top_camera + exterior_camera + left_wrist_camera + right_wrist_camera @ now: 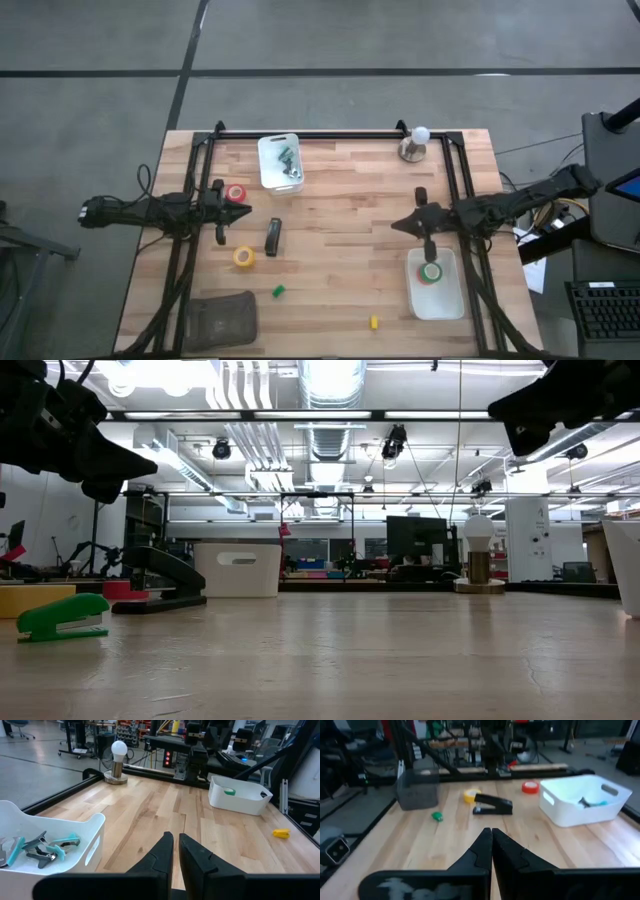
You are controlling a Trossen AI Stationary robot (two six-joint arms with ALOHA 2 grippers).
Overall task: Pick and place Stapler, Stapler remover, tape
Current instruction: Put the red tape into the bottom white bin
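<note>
At nine o'clock the left gripper (pixel 221 212) hangs above the wood, fingers pinched together on nothing, a red tape ring (pixel 236 194) just beside it. Toward centre lie the yellow tape ring (pixel 244 257) and the slim black stapler (pixel 273 237), apparently awaiting pickup. At four o'clock the right gripper (pixel 427 232), likewise closed and empty, hovers at the white plastic bin (pixel 450 300) holding a green roll (pixel 431 271); what sits beneath it is partly hidden.

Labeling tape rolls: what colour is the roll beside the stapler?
Yellow tape roll, next to the stapler; clearest in the high view.
</note>
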